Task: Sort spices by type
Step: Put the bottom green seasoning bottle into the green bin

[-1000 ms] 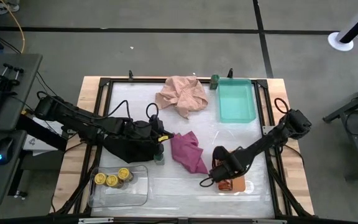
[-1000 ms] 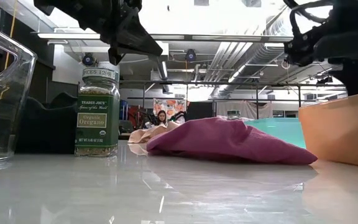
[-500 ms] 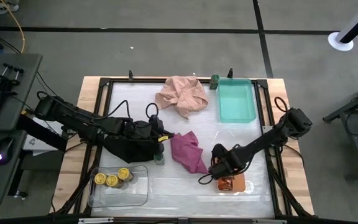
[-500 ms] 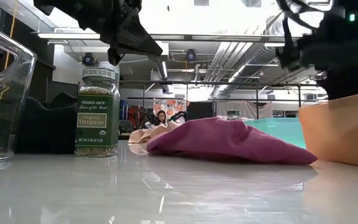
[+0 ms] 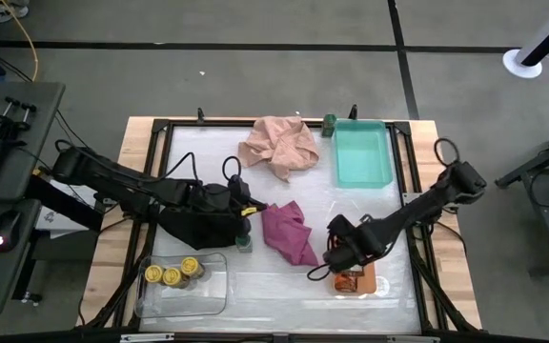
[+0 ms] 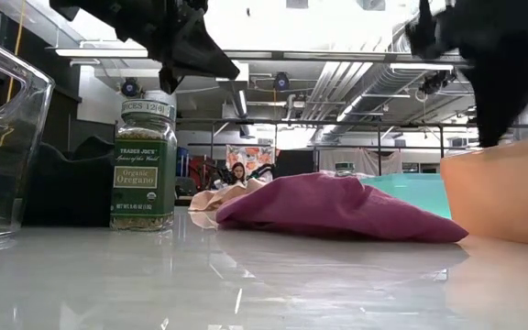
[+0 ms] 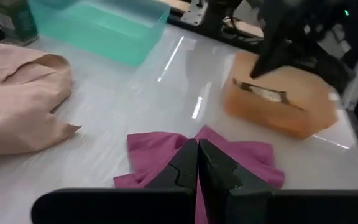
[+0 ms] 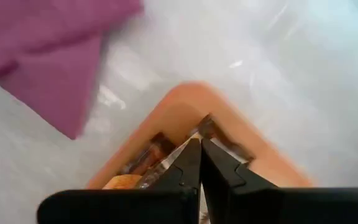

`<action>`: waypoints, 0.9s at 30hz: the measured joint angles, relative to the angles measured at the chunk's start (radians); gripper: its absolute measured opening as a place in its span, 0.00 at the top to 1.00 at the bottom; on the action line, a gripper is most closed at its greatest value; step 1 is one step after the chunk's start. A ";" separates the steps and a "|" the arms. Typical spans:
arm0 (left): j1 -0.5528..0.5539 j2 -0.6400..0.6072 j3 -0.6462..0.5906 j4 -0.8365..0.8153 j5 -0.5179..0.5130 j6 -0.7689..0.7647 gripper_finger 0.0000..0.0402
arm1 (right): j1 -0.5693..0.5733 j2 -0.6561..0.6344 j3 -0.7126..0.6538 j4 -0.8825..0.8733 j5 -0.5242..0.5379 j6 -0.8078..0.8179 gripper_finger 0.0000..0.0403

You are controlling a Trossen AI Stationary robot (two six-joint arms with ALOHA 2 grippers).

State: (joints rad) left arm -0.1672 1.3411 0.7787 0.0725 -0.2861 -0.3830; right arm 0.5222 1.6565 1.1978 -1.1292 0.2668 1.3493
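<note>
A dark-green oregano jar (image 5: 245, 243) (image 6: 144, 165) stands upright on the table between the black cloth (image 5: 196, 227) and the magenta cloth (image 5: 290, 232). My left gripper (image 5: 247, 211) (image 7: 197, 163) is shut just beyond and above the jar and touches nothing. A second green jar (image 5: 329, 122) stands by the teal tray (image 5: 362, 154). Three yellow-lidded jars (image 5: 172, 274) sit in the clear tray (image 5: 213, 286). Brown-orange packets (image 8: 143, 167) lie in the orange tray (image 5: 367, 283). My right gripper (image 5: 335, 265) (image 8: 201, 149) hangs shut above that tray's left edge, empty.
A crumpled pink cloth (image 5: 279, 144) lies at the far middle of the table, left of the teal tray. The black cloth lies under my left arm. Bare table shows along the near edge between the clear and orange trays. A desk with a keyboard stands left of the table.
My right gripper has risen from the orange tray, staying shut. The packets stay in the tray.
</note>
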 joint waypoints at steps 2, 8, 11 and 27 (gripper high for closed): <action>0.010 -0.020 0.016 -0.021 0.052 0.019 1.00 | 0.007 -0.028 0.048 -0.064 0.039 0.000 1.00; 0.035 -0.067 0.138 -0.248 0.211 0.117 0.96 | 0.002 -0.103 0.133 -0.109 0.106 0.024 0.98; 0.037 -0.056 0.224 -0.466 0.251 0.178 0.84 | -0.001 -0.133 0.144 -0.129 0.115 0.047 0.93; -0.064 0.052 0.314 -0.686 0.325 0.230 0.23 | -0.149 -0.366 -0.046 -0.198 0.035 -0.154 0.37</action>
State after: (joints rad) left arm -0.2315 1.3927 1.0927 -0.6135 0.0390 -0.1525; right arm 0.3728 1.2908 1.1515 -1.3274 0.3020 1.1953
